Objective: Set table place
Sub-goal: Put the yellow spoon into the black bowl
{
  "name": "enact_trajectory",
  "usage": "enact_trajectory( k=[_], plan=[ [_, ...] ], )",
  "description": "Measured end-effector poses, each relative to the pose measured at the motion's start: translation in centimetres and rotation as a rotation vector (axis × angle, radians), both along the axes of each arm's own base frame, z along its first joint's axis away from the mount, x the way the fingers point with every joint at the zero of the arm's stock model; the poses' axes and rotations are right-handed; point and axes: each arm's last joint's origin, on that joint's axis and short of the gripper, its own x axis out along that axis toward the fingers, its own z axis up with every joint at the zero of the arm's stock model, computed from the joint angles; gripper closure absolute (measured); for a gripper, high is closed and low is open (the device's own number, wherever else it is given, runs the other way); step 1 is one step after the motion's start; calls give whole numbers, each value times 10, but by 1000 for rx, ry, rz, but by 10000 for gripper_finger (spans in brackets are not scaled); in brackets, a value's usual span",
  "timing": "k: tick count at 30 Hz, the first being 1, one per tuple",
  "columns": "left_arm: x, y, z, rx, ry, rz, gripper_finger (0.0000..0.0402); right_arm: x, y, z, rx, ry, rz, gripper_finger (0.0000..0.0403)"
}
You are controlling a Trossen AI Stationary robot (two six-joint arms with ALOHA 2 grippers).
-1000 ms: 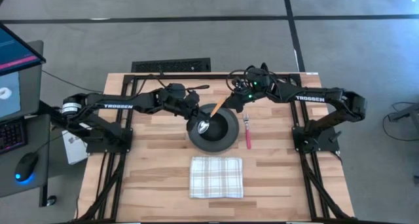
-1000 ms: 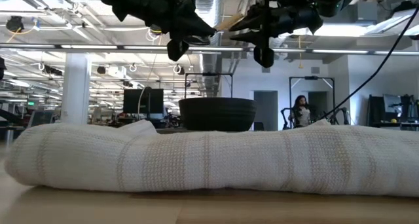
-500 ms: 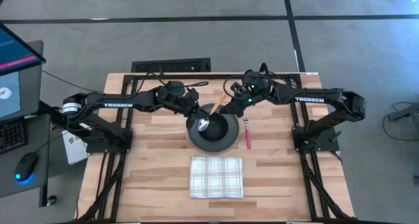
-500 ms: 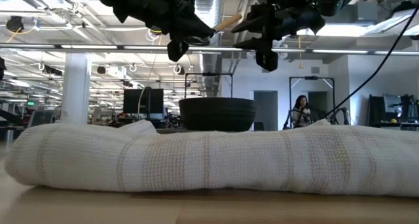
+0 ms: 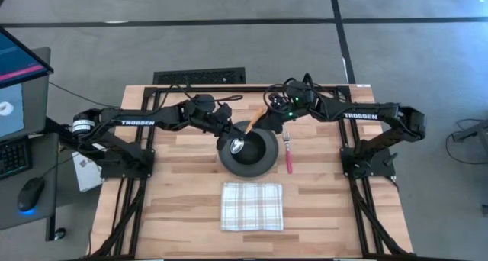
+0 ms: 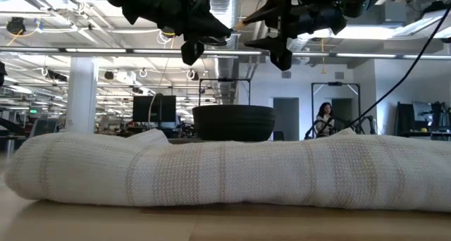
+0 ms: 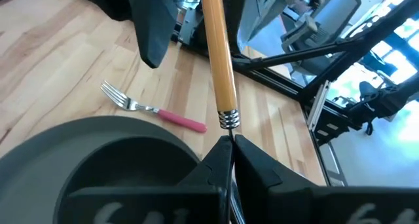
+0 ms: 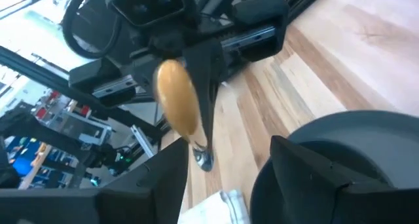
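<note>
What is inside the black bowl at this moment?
The metal head of the orange-handled spoon is up in the air over the black bowl, not inside it, gripped by the left end effector. The bowl's floor beneath the spoon head is hidden.

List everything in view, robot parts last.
table: one, light wood, black-framed.
plate: one, dark grey, mid-table.
bowl: one, black, on the plate.
spoon: one, orange handle, head over the bowl, held by the left pincer.
fork: one, pink handle, right of the plate.
napkin: one, white-grey checked, at the near edge.
person: one, far in the room.
left pincer: shut on the spoon.
right pincer: open, by the handle's tip.
</note>
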Motion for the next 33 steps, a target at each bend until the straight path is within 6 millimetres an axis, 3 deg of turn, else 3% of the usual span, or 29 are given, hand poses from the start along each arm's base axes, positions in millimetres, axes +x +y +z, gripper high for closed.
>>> enact_trajectory(
  k=[14,25,33],
  plan=[
    [0,0,0,-2,1,1,401,3,-2,9,-35,-90,-26,222],
    [0,1,-1,5,7,21,401,3,-2,9,-41,-94,-22,345],
    [0,2,-1,1,15,80,401,3,-2,9,-42,-92,-22,351]
  ],
)
